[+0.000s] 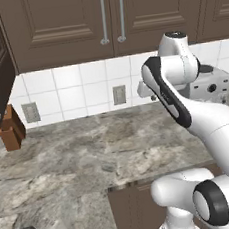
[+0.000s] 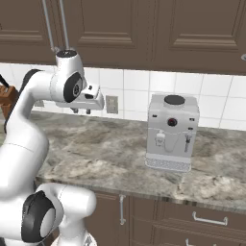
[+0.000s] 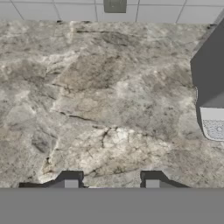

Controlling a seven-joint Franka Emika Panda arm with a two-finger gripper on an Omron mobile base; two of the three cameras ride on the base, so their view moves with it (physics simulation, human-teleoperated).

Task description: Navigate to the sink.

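Grey-brown veined marble counter, white tiles, dark brown cabinets, seemingly silver-grey coffee machine.

Coffee machine – marble counter.

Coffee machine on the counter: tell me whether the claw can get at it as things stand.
Probably yes. The claw hangs open above bare counter, and nothing stands between it and the coffee machine to its side.

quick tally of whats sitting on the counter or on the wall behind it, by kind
coffee machine: 1
knife block: 1
wall outlets: 2
total: 4
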